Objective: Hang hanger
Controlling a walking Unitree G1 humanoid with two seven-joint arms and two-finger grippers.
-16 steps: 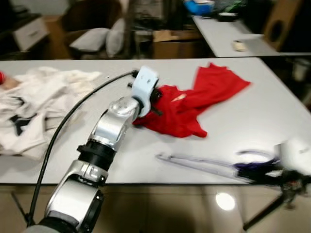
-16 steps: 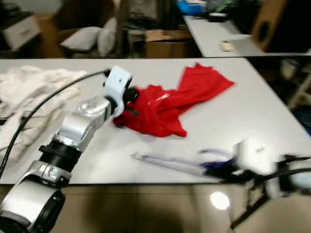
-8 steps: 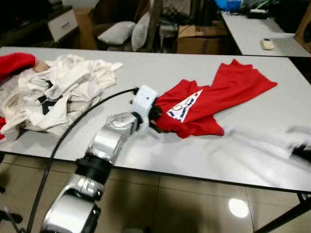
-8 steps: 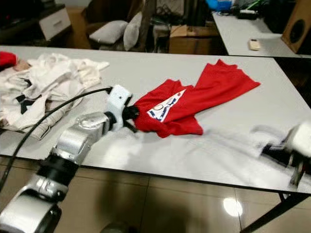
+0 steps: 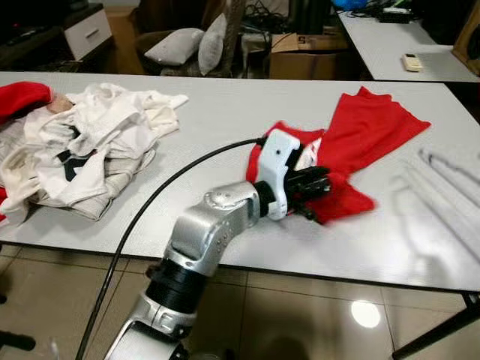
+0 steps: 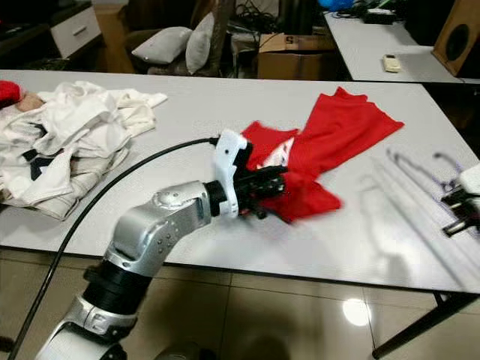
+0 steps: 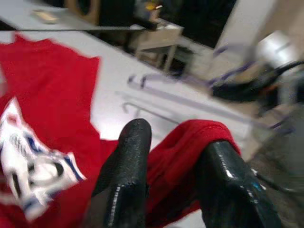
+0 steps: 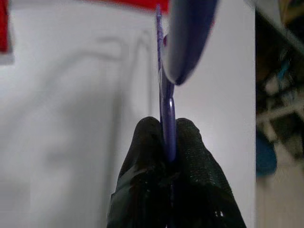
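The grey table is carrying everything here: a heap of white clothes is lying toward its left end, and the red shirt is spreading across its middle. The left gripper is reaching over the table's near edge and is clamping a fold of the shirt's near hem between its two fingers, the cloth bunching up around them. The right gripper is hovering at the table's right end, pinching the purple hanger tightly; the hanger is blurring in the head views, so it looks to be in motion. Its long axis is running from the table's right edge back toward the shirt, and it is sitting to the right of the shirt, apart from it, with the right arm clearly the nearer one. The coming move probably turns on closing that gap so hanger and shirt meet. The right wrist view is showing the firm pinch on the thin purple bar, which the head views are smearing; the left wrist view is showing the shirt's white printed patch beside the grasped fold
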